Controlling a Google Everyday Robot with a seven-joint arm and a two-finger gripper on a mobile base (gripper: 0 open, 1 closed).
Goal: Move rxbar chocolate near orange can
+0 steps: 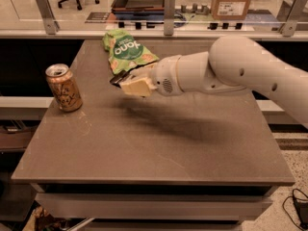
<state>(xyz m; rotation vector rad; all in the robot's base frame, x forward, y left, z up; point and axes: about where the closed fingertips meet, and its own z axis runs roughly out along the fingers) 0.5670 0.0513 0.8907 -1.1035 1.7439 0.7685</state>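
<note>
Holding the rxbar chocolate (119, 78) mid-frame (transport step), the clenched end effector (134, 85) must next reach the orange can (64, 88) at frame left.

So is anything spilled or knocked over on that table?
No, nothing stands out. The orange can stands upright by the left edge of the table, with no spill. The green snack bag lies crinkled at the back. The gripper holds the rxbar chocolate in the air beside it.
</note>
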